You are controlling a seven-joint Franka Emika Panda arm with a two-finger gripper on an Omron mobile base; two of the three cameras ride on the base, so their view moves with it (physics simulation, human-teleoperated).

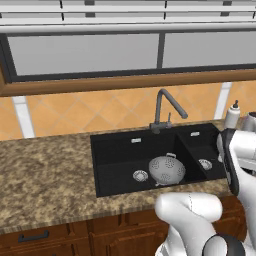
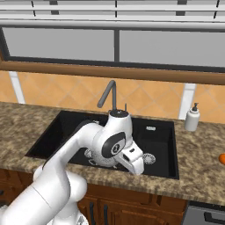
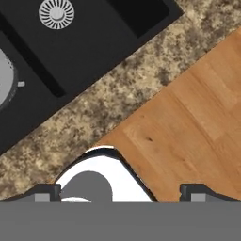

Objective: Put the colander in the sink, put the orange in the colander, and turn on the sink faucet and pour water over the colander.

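From the left base view, the round grey perforated metal colander (image 1: 167, 169) sits in the larger basin of the black rectangular double-basin sink (image 1: 117, 155), near the divider and just right of that basin's round silver drain (image 1: 140, 175). The dark grey gooseneck sink faucet (image 1: 166, 109) rises from the back rim, its angled tip pointing forward over the larger basin. A white soap dispenser bottle (image 1: 232, 115) stands on the speckled brown granite bench (image 1: 45, 175) at the far right, against the orange tiled wall (image 1: 90, 112).

From the right base view, the white arm bends low over the front of the sink and hides most of the colander; a sliver of its grey rim (image 2: 91, 154) peeks out beside the arm. A small bright orange fruit (image 2: 222, 158) lies on the bench at the right edge, well apart from the sink (it is cut by the frame). The faucet stands behind the arm, and the soap bottle is on the bench to the right of the sink.

In the hand view, the camera looks down on the sink's front corner, the granite bench edge and a wooden floor (image 3: 197, 127). The colander's rim (image 3: 5, 84) shows at the left edge. The gripper (image 3: 121, 190) has its jaws spread wide, holding nothing.
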